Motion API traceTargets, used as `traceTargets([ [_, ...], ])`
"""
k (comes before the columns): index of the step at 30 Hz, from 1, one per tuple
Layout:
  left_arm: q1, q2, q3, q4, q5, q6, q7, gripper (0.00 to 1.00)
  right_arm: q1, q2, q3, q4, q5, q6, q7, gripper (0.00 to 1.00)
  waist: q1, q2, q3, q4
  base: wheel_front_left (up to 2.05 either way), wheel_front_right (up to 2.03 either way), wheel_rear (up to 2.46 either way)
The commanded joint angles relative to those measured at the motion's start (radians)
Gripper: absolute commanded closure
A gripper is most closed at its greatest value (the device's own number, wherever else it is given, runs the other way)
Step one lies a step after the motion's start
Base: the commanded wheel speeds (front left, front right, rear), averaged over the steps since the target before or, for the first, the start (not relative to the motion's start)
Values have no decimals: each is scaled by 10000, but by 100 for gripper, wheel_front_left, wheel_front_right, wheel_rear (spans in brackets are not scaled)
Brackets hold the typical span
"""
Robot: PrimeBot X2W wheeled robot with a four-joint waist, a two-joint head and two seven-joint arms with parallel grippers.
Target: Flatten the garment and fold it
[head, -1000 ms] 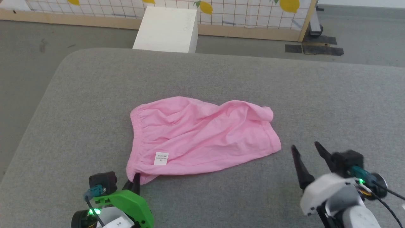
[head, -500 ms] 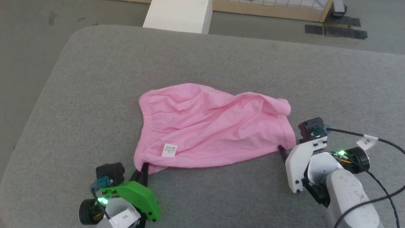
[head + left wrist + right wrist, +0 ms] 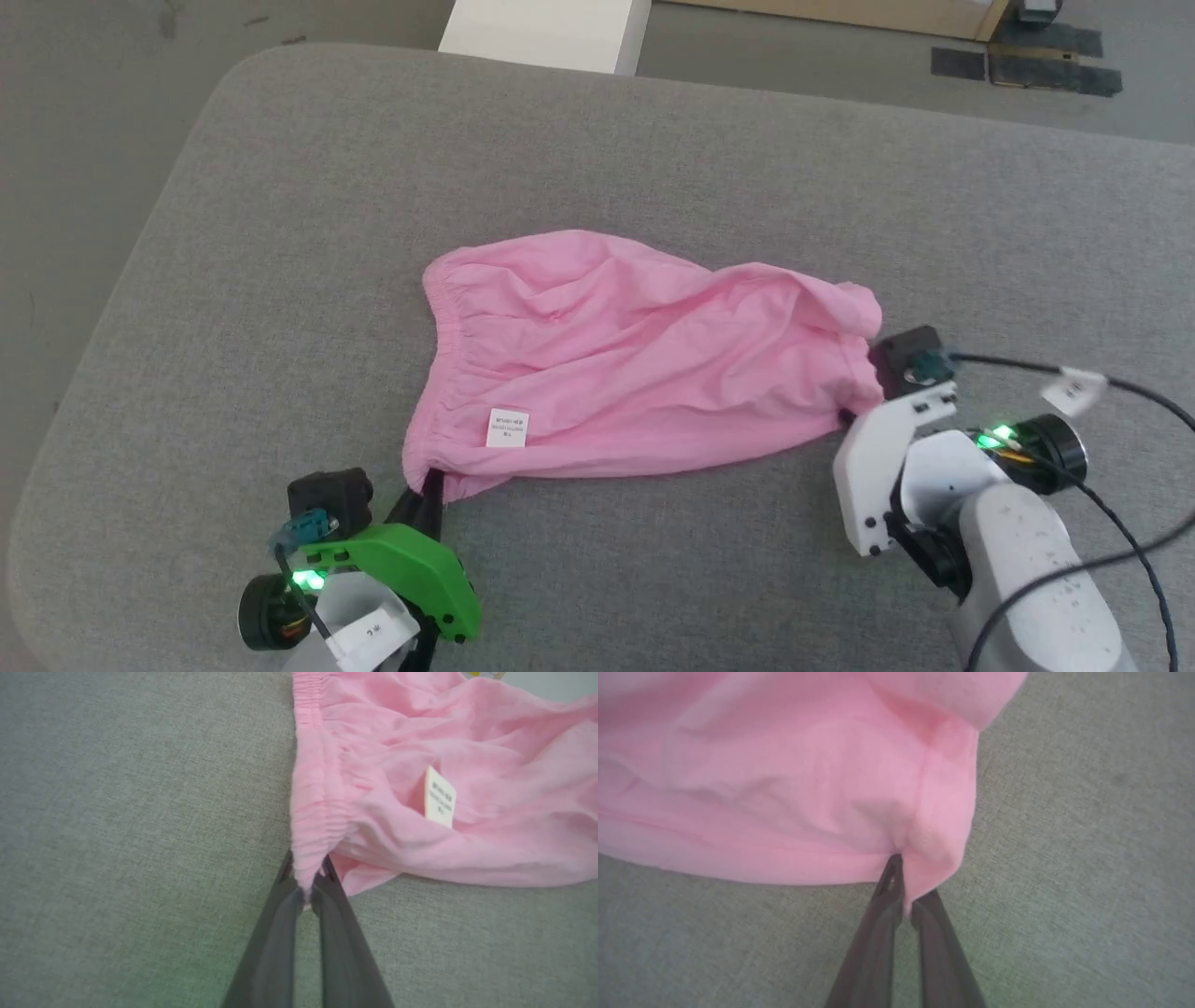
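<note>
Head view: right end effector (image 3: 848, 417), open a second ago, now pinches the shorts (image 3: 635, 373) mid-frame on the desk (image 3: 280, 233), left end effector (image 3: 428, 481) gripping their waistband (image 3: 437, 373), so stretching flat can start.

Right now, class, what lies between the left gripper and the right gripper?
The garment: in the head view it spans, wrinkled, from the left gripper, shut on one corner, to the right gripper, shut on the opposite corner.

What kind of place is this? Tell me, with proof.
Likely an indoor robot test room: a grey padded table, a white box on grey carpet, and black patches by a wooden partition base.
</note>
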Motion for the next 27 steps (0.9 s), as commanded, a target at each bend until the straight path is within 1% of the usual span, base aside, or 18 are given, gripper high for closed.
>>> traceTargets([
  [1,-106,41,15,8,-63,-14,-76,100,308,-20,-121,-71,170,-13,-521,100,0,0,-132,-79,0,0,0],
  [6,-4,138,22,-34,-57,-8,-167,100,884,-20,-320,-598,745,-13,-2564,100,0,0,-523,-301,0,0,0],
  [8,77,192,13,-97,-42,-2,-193,100,1237,-20,-334,-840,999,-13,-3171,100,0,0,-705,-418,0,0,0],
  [12,277,269,8,-336,-69,-7,-248,100,2093,-20,-490,-1475,1396,-13,-3952,100,0,0,-1058,-658,0,0,0],
  [15,429,343,-9,-587,-73,-3,-251,100,2787,-20,-702,-2001,1671,-13,-4133,100,0,0,-1256,-822,0,0,0],
  [18,589,425,-22,-917,-108,-17,-222,100,3471,-20,-871,-2592,1850,-13,-3984,100,0,0,-1396,-1014,0,0,0],
  [22,765,481,-137,-1445,-176,-82,-61,100,4098,-20,-1130,-3263,1961,-13,-3587,100,0,0,-1529,-1229,0,0,0],
  [27,893,475,-290,-1977,-339,-176,197,100,4414,-20,-1593,-3939,1920,-13,-2984,100,0,0,-1659,-1429,0,0,0],
])
